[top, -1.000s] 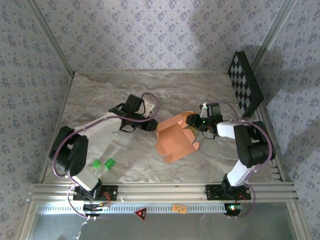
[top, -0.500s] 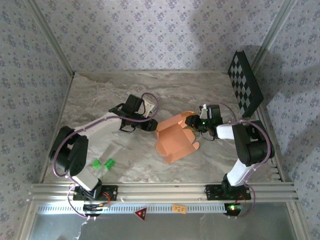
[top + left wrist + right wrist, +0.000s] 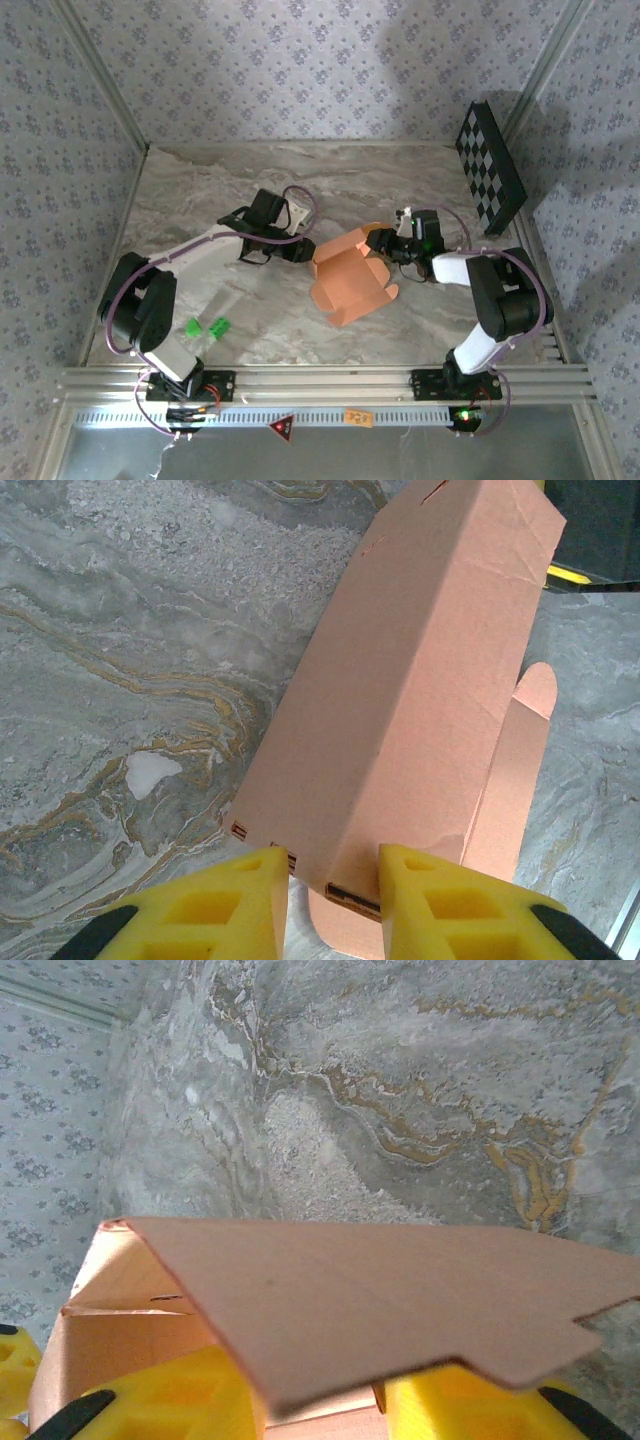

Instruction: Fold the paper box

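The salmon-orange paper box [image 3: 350,285] lies half-folded in the middle of the table between my two grippers. My left gripper [image 3: 305,250] is at the box's left corner. In the left wrist view its yellow fingers [image 3: 250,900] stand on either side of the box's [image 3: 400,700] creased corner ridge, part open. My right gripper [image 3: 382,243] is at the box's upper right flap. In the right wrist view that flap [image 3: 400,1300] lies over the right gripper [image 3: 320,1412], hiding the fingertips; a strip of card sits between the yellow fingers [image 3: 170,1400].
Two small green pieces [image 3: 207,327] lie at the near left, by the left arm. A checkerboard panel [image 3: 490,180] leans on the right wall. Papered walls close off three sides, and an aluminium rail [image 3: 320,380] runs along the front.
My right gripper has slid a little left onto the box's flap and its jaws have narrowed. The left arm and the box have barely moved.
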`<state>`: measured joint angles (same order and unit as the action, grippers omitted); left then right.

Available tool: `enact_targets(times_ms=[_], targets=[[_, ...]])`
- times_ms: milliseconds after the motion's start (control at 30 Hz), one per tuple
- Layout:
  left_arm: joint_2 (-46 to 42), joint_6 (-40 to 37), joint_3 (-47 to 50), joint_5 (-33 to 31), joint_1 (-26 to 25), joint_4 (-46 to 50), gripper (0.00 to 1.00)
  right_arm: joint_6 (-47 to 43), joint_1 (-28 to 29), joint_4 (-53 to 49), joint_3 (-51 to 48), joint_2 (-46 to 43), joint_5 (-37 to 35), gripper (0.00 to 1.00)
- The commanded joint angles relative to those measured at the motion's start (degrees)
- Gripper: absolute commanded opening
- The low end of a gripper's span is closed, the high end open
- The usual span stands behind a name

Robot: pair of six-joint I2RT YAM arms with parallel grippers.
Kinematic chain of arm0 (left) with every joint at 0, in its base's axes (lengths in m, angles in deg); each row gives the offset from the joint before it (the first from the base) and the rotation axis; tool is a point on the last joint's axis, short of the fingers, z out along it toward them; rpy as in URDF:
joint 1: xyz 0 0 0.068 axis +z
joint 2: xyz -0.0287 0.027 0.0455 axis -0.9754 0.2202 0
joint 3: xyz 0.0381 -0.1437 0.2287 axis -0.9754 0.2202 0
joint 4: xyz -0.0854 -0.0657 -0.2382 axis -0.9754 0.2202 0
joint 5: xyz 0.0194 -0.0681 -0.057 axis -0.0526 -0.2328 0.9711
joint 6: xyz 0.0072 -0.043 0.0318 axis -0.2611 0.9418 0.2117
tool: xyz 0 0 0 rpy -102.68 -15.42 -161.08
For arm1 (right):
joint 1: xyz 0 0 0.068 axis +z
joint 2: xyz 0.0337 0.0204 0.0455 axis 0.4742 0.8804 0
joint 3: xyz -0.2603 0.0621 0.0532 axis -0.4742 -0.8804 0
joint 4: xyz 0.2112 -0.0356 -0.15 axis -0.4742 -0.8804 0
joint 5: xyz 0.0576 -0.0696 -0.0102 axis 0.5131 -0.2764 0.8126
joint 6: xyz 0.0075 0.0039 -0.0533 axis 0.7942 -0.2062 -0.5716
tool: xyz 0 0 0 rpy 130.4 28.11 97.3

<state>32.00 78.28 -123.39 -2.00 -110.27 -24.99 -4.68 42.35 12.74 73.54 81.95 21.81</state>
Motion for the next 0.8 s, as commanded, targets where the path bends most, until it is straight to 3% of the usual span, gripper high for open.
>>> enact_targets(times_ms=[0, 767], targets=[[2.7, -1.14, 0.71, -4.29, 0.03, 6.12, 0.3, 2.19, 1.16, 1.82, -0.76, 0.99, 0.74, 0.35], [2.27, -1.14, 0.63, -4.17, 0.0, 6.58, 0.3, 9.19, 3.96, 10.9, -1.63, 7.15, 1.91, 0.28]])
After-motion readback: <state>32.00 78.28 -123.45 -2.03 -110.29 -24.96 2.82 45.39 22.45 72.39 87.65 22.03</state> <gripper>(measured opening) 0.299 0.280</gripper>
